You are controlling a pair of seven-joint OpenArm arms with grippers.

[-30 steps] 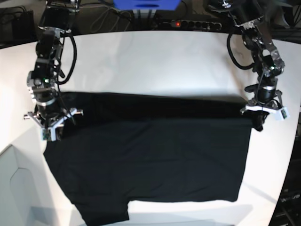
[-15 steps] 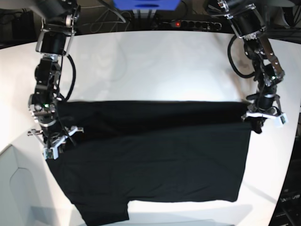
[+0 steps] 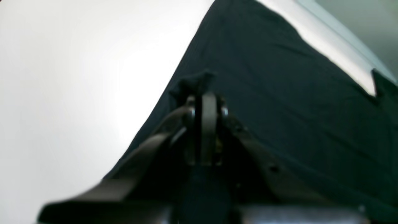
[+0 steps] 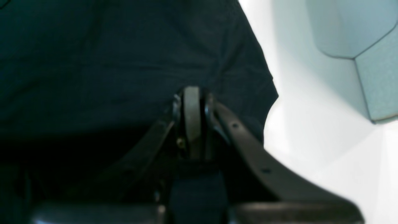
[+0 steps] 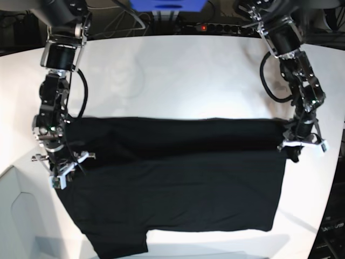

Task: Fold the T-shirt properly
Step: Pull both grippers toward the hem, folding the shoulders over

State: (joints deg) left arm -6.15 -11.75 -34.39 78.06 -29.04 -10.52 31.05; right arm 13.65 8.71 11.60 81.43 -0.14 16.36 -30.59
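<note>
The counter [image 5: 178, 70] carried the T-shirt [image 5: 178, 183] spread black across its near half, the far edge doubled toward me as a band. I had the 2 tools at opposite ends of that band so it would travel evenly. The left tool [image 3: 203, 90] was clamped on a tuft of cloth; the right tool [image 4: 191, 93] was clamped on fabric too. Since 0.5 s before, the folded edge had come nearer.
</note>
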